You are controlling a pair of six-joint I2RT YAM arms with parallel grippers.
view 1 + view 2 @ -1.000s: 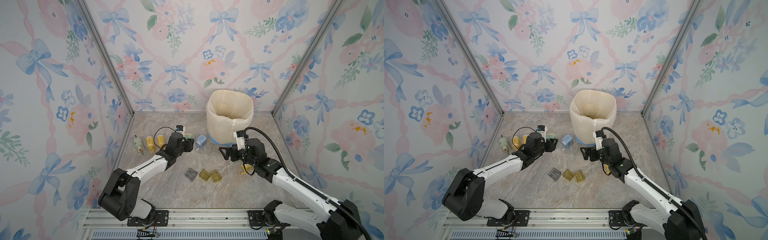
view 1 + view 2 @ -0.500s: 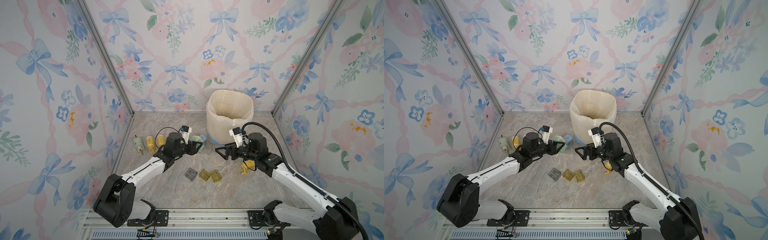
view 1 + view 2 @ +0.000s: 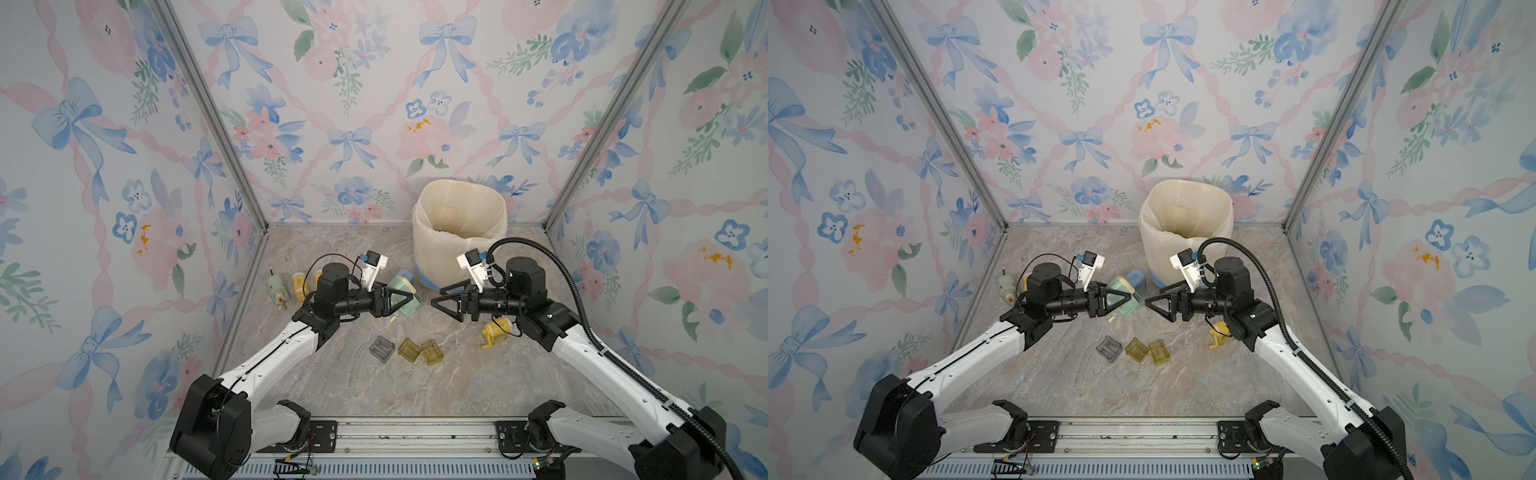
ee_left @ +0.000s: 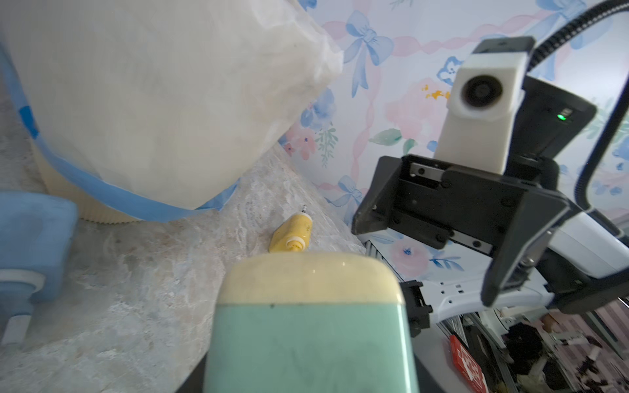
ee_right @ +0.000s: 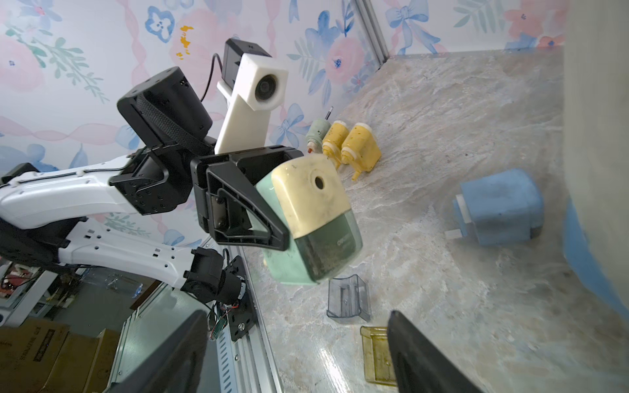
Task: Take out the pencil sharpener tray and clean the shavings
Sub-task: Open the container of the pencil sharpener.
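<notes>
In both top views the left hand (image 3: 400,302) is clamped on the green pencil sharpener (image 3: 404,284), lifted clear of the worktop (image 3: 353,382) above its middle. The right hand (image 3: 439,301) faces it, close but not touching, with jaws apart and empty. The lined bin (image 3: 432,257) stands at the far edge, right of centre. From the left wrist, the sharpener's (image 4: 306,333) cream end points toward the spread right hand. From the right wrist, the dark see-through lower section (image 5: 328,251) under the cream face looks to be the tray, not yet drawn out, and the right hand's own fingers (image 5: 418,354) stand wide on either side of the view. The step appears to be gripping that tray. The right hand should probably line up square on its end and close on the tray alone, not on the body. It should then pull straight along the slide while the left hand holds firm, keeping the tray level so shavings do not spill short of the bin.
</notes>
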